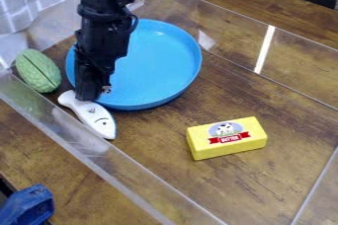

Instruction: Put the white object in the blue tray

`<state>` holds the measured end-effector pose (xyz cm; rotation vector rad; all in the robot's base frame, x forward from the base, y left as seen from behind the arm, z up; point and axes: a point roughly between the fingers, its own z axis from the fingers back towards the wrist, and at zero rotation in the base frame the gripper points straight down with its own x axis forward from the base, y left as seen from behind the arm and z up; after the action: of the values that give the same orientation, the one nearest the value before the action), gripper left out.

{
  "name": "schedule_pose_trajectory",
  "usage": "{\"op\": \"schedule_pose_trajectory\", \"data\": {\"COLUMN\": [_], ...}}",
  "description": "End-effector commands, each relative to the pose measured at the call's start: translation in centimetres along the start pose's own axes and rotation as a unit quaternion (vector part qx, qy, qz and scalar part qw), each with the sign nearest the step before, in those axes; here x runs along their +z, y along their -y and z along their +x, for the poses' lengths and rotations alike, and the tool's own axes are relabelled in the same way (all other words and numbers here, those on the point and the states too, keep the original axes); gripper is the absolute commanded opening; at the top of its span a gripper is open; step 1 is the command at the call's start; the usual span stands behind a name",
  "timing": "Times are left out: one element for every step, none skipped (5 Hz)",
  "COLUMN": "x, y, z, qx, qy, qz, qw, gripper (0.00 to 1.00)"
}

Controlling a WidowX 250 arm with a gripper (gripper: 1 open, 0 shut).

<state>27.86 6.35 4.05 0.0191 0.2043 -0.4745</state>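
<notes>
Wooden table (284,185) holds the white toy (93,117) just beside the blue tray (165,51); my tool (90,92), fingers together, presses down on it near the tray's rim, presumably to lift; whether it grips, I cannot tell.

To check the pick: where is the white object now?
The white object lies at left in the camera view, by the front-left rim of the blue tray, below the green oval.

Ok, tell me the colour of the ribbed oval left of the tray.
Green: the ribbed oval shows clearly in the camera view.
</notes>
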Motion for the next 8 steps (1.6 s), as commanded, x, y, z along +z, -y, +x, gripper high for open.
{"op": "schedule_pose_trajectory", "data": {"x": [2.6,3.0,2.9,2.9,2.8,2.9,3.1,3.2], "y": [-1.4,-1.9,-2.3,-2.6,-3.0,-3.3,-3.5,-3.7], "z": [0.7,1.0,1.1,1.2,1.2,1.1,1.0,0.9], "qx": [0.005,0.001,-0.006,-0.015,-0.022,-0.027,-0.031,-0.035], "qy": [0.032,0.035,0.034,0.03,0.026,0.021,0.017,0.013], "qz": [0.026,0.031,0.033,0.035,0.036,0.037,0.038,0.038], "qw": [0.9991,0.9989,0.9989,0.9988,0.9988,0.9987,0.9987,0.9986], "gripper": [0.0,0.0,0.0,0.0,0.0,0.0,0.0,0.0]}}
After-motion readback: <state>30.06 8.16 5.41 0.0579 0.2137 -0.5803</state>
